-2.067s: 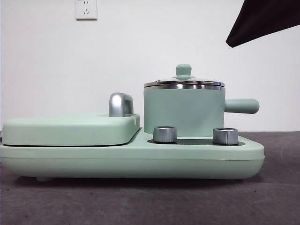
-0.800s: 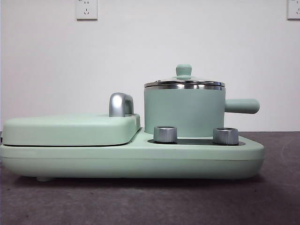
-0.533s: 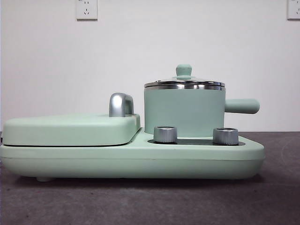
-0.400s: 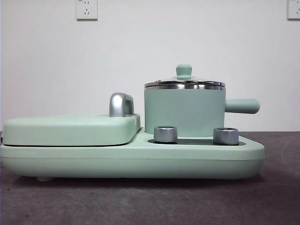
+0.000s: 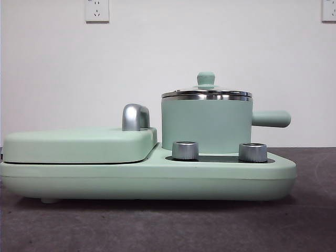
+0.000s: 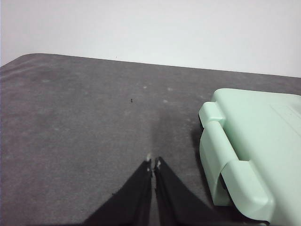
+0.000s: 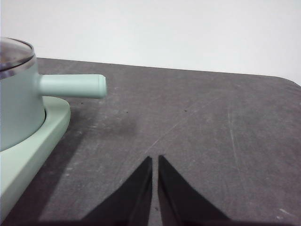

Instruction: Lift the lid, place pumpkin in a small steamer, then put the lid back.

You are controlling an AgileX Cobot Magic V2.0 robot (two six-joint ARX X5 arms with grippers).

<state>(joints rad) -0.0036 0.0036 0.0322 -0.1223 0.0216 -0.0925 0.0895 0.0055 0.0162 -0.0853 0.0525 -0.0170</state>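
The small steamer [image 5: 206, 125] stands on the right half of the mint-green appliance base [image 5: 147, 181], its stubby handle [image 5: 270, 118] pointing right. The lid [image 5: 206, 92] sits closed on it, mint knob on top. In the right wrist view the small steamer [image 7: 16, 106] and the lid's glass edge [image 7: 14, 51] show beside my shut right gripper [image 7: 154, 158], which hovers over bare table well away from the handle. My left gripper [image 6: 153, 162] is shut and empty over the table, close to the flat griddle cover [image 6: 254, 141]. The pumpkin is out of view.
The wide flat griddle cover [image 5: 79, 144] with its chrome handle [image 5: 135, 117] fills the appliance's left half. Two chrome dials [image 5: 185, 150] [image 5: 252, 152] sit in front of the steamer. Dark grey table surface [image 7: 197, 122] extends on both sides. Wall sockets [image 5: 96, 10] are behind.
The dark arm tip seen at the top right corner 2.5 s ago has left the front view. The steamer, lid and appliance have not moved.
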